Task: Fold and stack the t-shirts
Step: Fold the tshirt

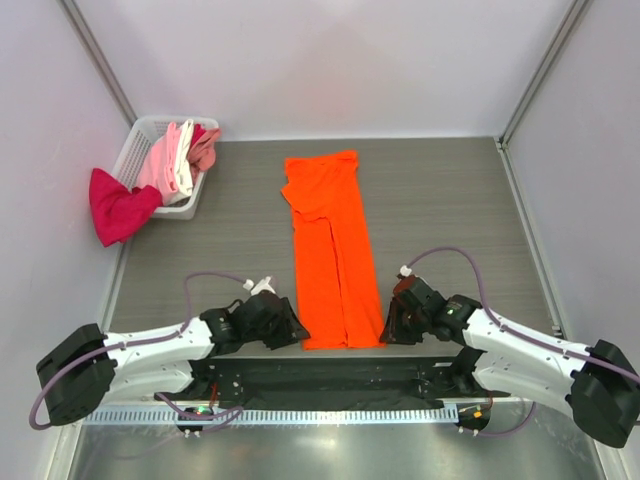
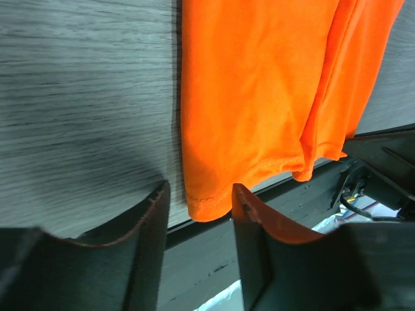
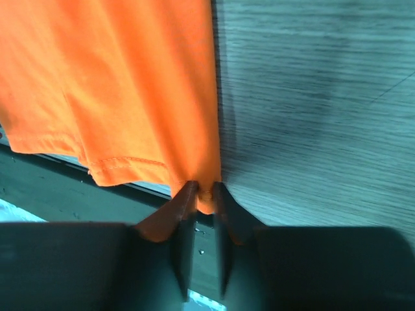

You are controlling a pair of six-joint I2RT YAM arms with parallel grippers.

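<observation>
The bright orange t-shirt [image 1: 330,245] lies folded into a long narrow strip down the middle of the table. My left gripper [image 1: 291,332] is open at its near left corner; in the left wrist view the hem corner [image 2: 209,202] sits between my spread fingers, untouched. My right gripper [image 1: 388,328] is shut on the near right corner; in the right wrist view the fingers pinch the orange hem [image 3: 206,194]. A deep magenta-red shirt [image 1: 118,207] hangs over the basket's left side. Light pink, white and salmon shirts [image 1: 180,155] lie in the basket.
A white mesh basket [image 1: 138,150] stands at the table's far left corner. The black base plate [image 1: 330,378] runs along the near edge just below the shirt's hem. Grey walls and metal frame posts close in the table.
</observation>
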